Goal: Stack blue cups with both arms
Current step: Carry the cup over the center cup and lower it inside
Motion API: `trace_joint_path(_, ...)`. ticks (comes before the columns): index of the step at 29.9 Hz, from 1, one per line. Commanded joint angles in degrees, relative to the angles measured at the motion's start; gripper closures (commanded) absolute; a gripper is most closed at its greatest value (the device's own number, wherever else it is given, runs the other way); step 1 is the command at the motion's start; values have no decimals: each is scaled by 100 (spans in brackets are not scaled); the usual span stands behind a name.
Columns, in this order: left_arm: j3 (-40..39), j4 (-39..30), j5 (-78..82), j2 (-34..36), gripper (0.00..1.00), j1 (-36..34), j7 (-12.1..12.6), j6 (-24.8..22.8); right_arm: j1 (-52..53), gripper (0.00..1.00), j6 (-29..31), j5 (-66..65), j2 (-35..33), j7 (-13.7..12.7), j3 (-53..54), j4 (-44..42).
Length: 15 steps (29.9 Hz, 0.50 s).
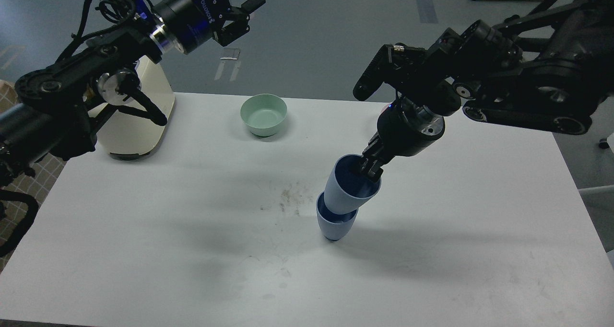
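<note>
One pale-blue cup [336, 226] stands upright on the white table [144, 250], just right of centre. A second blue cup [349, 188] is tilted to the right, with its narrow base inside the standing cup's mouth. My right gripper [369, 169] is shut on the far right rim of the tilted cup, one finger inside it. My left gripper [242, 14] is high at the upper left, above the table's far edge, open and empty.
A mint-green bowl [263, 114] stands at the back centre. A cream appliance [136, 111] stands at the back left, partly behind my left arm. The pink bowl is hidden behind my right arm. Dark smudges [290, 197] mark the table centre.
</note>
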Motion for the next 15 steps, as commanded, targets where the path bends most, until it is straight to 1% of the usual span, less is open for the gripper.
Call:
trace_joint_path(1, 0, 0, 0, 0, 2, 0, -9, 0, -14, 100, 1, 35, 53, 0, 0, -57)
trace_joint_path(11, 0, 0, 0, 9, 2, 0, -9, 0, -76, 97, 1, 44, 115, 0, 0, -110)
trace_joint_path(13, 0, 0, 0, 9, 2, 0, -9, 0, -76, 93, 1, 44, 114, 0, -9, -110)
trace_joint_path(14, 0, 0, 0, 9, 2, 0, -9, 0, -84, 89, 1, 44, 114, 0, -35, -110)
trace_joint_path(15, 0, 0, 0, 9, 2, 0, -9, 0, -84, 86, 1, 44, 114, 0, -44, -110)
